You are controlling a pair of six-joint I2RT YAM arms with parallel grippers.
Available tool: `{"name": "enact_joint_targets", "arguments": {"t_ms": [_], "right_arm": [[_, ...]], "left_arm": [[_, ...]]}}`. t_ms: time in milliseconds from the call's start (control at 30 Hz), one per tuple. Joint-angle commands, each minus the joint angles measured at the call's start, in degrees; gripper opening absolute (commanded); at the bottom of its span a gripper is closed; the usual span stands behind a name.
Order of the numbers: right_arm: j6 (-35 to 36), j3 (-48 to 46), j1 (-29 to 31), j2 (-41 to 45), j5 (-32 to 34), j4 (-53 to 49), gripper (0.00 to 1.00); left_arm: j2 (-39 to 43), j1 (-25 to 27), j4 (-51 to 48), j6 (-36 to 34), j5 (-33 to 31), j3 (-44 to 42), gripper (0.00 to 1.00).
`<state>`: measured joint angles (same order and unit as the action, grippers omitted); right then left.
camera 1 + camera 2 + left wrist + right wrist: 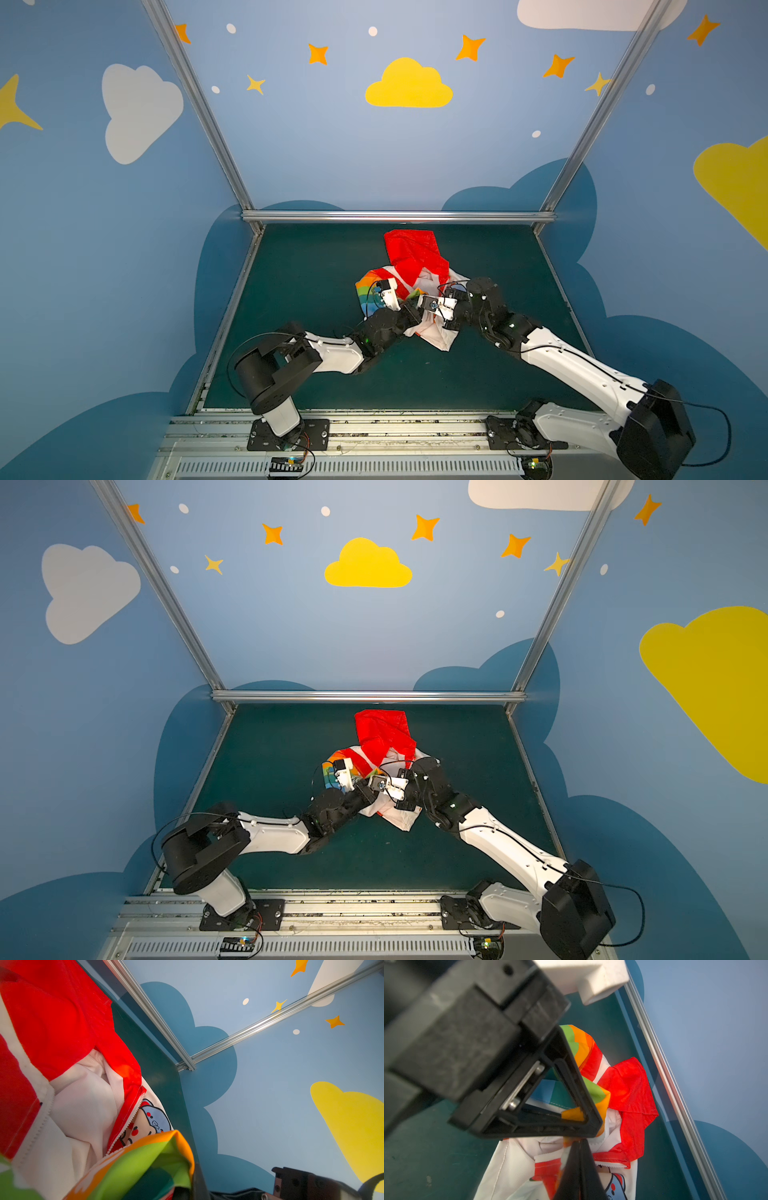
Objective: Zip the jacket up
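This thin white rainbow-striped jacket looks soft, light and floppy. Both the left gripper and the right gripper pinch it tight; its white zipper edge seems best to hold

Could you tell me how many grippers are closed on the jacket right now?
2. The left gripper pinches the jacket at its rainbow stripes; the right gripper pinches it right alongside.

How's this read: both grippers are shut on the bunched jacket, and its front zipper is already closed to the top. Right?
Not quite. The left gripper and right gripper are both shut on the bunched jacket, but its front zipper is open: the left wrist view shows the two rows of teeth apart, white lining between them.
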<state>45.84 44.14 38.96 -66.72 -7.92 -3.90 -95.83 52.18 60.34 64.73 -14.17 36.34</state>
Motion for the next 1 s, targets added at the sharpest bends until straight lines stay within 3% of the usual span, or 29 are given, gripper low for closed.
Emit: {"name": "enact_joint_targets", "arguments": {"t_ms": [0, 467, 800, 967], "right_arm": [[-4.27, 1.51, -0.85, -0.48, -0.57, 1.36, 0.0], [-18.37, -1.04, -2.3, -0.35, -1.07, 6.58, 0.0], [-20.54, -1.95, -1.21, 0.54, 2.81, 6.2, 0.0], [-19.6, -1.82, 0.14, 0.01, 8.73, 6.53, 0.0]], "left_arm": [[2.04, 0.2, -0.88, -1.04, 0.03, -0.68, 0.03], [8.48, 1.34, -12.43, -2.33, 1.81, -4.2, 0.03], [10.62, 1.34, -16.9, -2.52, 5.44, -4.88, 0.03], [11.59, 1.34, -19.88, -3.85, 7.33, -4.17, 0.03]]}}
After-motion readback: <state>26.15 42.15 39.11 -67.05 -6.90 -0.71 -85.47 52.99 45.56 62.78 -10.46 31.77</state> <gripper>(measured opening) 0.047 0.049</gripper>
